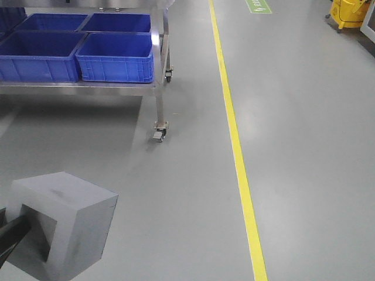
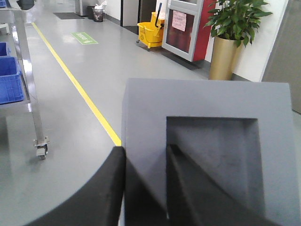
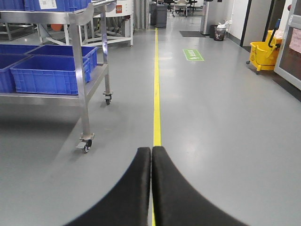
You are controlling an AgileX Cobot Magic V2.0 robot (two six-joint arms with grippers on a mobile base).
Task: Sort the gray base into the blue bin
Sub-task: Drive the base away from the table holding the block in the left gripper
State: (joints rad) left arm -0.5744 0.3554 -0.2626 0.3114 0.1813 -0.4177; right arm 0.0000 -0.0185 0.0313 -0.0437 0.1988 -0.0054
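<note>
Gray base point(image 1: 64, 228) is in the left gripper point(image 2: 145, 157), well short of the one steel cart point(image 1: 159, 88), which stands far ahead of that gripper on castered legs. Front view shows four bins on the cart's lower shelf, two by two. The blue bin point(image 1: 117, 58) at the near right corner is closest to the gripper. A blue sliver at top left may be a fifth, can't tell. Only the right wrist view shows more blue bins on the cart's top shelf.

One yellow floor line point(image 1: 237, 152) lies right of the left gripper and runs straight out from under the right gripper point(image 3: 151, 153). One potted plant point(image 2: 230, 37), ahead-right of the left gripper, shows in the left wrist view only. One yellow mop bucket point(image 3: 263, 54) shows in all three views.

One base, over bare floor. Left wrist view shows its square recess facing the camera, with one finger point(image 2: 94, 197) outside the frame wall and the other inside the recess, clamped on that wall. Front view shows a dark finger reaching into the base's recess and a bit of the other at the base's left side. Right gripper's fingers are pressed together with nothing between them.
</note>
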